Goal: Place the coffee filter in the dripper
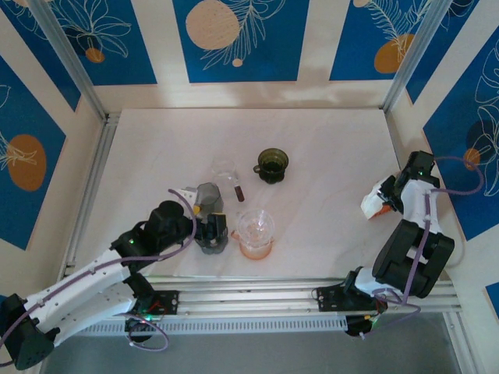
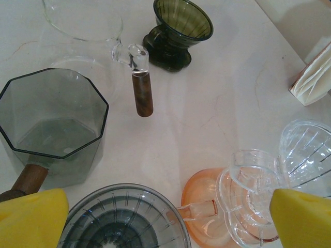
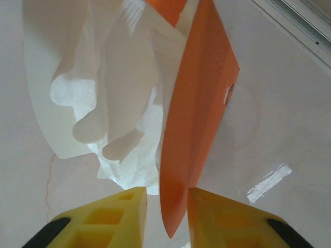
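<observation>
far left of the table (image 1: 327, 140): left gripper (image 2: 166, 222), jaws spread full wide, nothing between them, poised over a grey ribbed dripper (image 2: 124, 222). just beside it to the right, a clear dripper (image 1: 256, 227) on an orange base. behind these, an octagonal grey jug (image 2: 51, 119) and a glass jug (image 2: 83, 20) with a wooden handle. farther back, a dark green dripper (image 1: 273, 164).

well apart from all of that, near the table's right edge: the coffee filters (image 3: 103, 88), a white fluted stack leaning in an orange holder (image 3: 199, 103), right at the tips of the right gripper (image 3: 166, 217). jaws there drawn narrow, the holder's lower point down in the slim gap between them. hard to tell from this close whether pinching paper, card, both or nothing.

key relation for the coming move: filters dead ahead of the right jaws, long axis running straight away from the fingertips, white paper off toward one finger (image 3: 103, 222), orange wall hard against the other. right arm plainly the nearer, left arm nowhere close to the stack.

likely next, judging by the layout: a pinch on the orange holder's point, holder and filters shifting together, and only later a long carry leftward across bare table to a dripper.
</observation>
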You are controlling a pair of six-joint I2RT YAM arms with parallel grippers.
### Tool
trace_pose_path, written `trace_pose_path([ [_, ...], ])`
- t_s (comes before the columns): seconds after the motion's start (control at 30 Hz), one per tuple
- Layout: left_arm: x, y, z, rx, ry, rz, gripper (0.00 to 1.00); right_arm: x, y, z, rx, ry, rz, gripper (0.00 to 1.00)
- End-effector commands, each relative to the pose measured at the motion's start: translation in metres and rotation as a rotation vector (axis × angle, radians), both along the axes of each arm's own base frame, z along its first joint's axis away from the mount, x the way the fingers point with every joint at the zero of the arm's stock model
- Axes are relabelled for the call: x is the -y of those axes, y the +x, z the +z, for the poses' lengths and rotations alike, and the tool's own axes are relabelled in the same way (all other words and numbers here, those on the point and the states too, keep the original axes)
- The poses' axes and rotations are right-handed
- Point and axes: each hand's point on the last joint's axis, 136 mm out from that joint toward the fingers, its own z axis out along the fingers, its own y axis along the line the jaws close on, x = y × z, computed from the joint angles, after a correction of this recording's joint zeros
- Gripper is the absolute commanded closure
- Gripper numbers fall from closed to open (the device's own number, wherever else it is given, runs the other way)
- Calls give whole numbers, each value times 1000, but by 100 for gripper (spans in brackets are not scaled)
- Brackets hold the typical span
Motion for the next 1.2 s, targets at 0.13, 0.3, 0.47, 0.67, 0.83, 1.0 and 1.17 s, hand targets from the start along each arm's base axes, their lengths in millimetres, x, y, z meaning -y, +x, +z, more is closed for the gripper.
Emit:
trace_pose_path([
  [0.13, 3, 1, 5, 3, -29, -6, 0, 2, 9, 6, -5, -38, 32, 83],
  [0.3, 2, 2, 5, 3, -34, -2, 0, 0, 10, 4, -24, -45, 46, 89],
  [0.47, 2, 3, 5, -1, -35, -2, 0, -3, 11, 4, -32, -51, 61, 93],
  [0.67, 2, 4, 5, -3, -41, 1, 0, -14, 19, 9, -39, -70, 109, 96],
  [0.83, 2, 4, 6, -8, -44, 0, 0, -39, 40, 20, -57, -122, 228, 99],
  [1.0, 1, 3, 8, -20, -46, 5, 0, -76, 71, 29, -61, -155, 398, 100],
  [1.17, 1, 2, 14, -33, -56, 12, 0, -110, 94, 26, -88, -184, 588, 100],
])
